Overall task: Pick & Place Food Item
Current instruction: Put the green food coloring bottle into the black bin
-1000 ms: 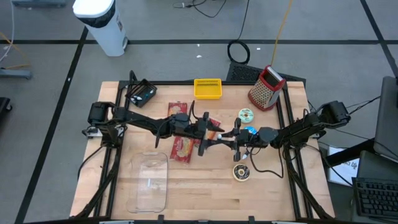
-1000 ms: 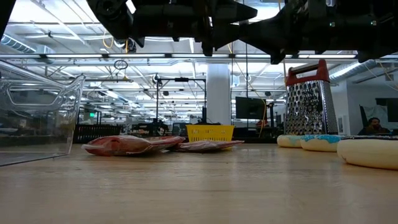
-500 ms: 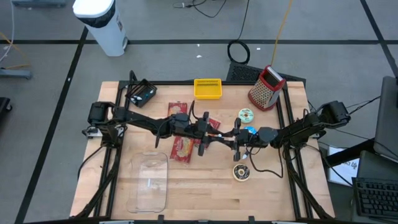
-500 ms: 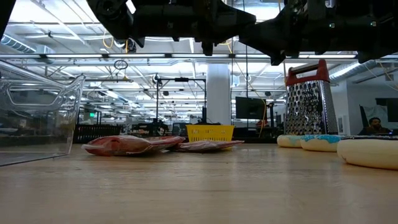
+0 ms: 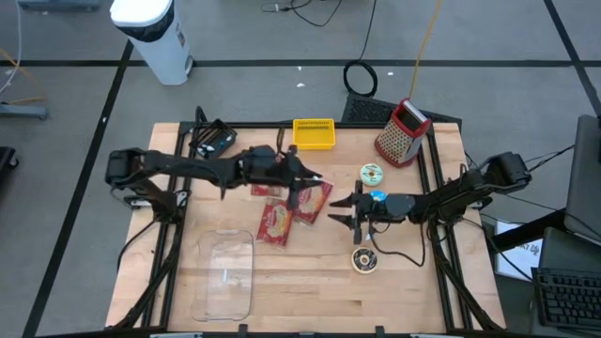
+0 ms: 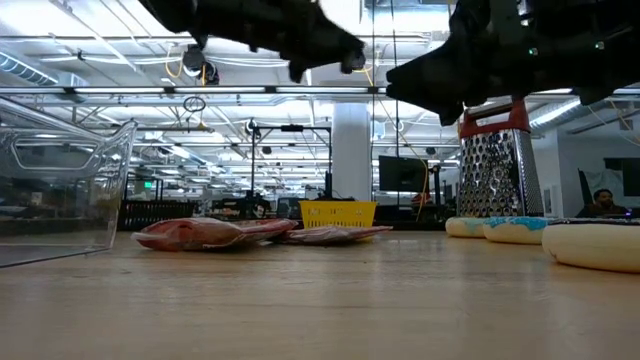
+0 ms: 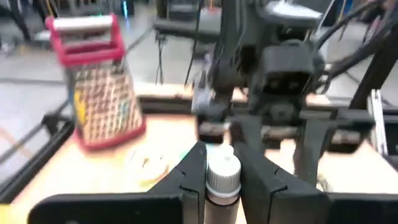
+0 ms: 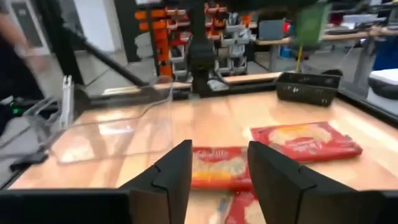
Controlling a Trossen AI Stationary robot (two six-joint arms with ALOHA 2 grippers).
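A small bottle with a white ribbed cap (image 7: 222,169) sits between the fingers of my left gripper (image 7: 222,155), which is shut on it. That gripper hangs above the red food packets (image 5: 315,199) near the table's middle (image 5: 305,180). My right gripper (image 5: 340,212) stands a short way to the right of it, open, with nothing between its fingers (image 8: 219,155). A second red packet (image 5: 275,222) lies flat on the table, and beyond it a clear plastic container (image 5: 225,272) lies near the front left. My left gripper pinches the bottle's body just behind the cap (image 7: 221,190) between its two fingers. The fingers come nearly level from the table's left. The bottle lies along them, cap end pointing away from the wrist, lifted clear of the table.
A yellow basket (image 5: 314,133) and a red-handled grater (image 5: 402,131) stand at the far edge. Round donuts (image 5: 372,173) (image 5: 364,260) and a blue one (image 5: 377,197) lie around my right gripper. A third packet (image 5: 268,164) lies under the left arm.
The two grippers met over the packets a second ago. My left gripper has since pulled back toward the table's far left and risen, taking the bottle with it. My right gripper has stayed in place, and its fingers now stand wider apart.
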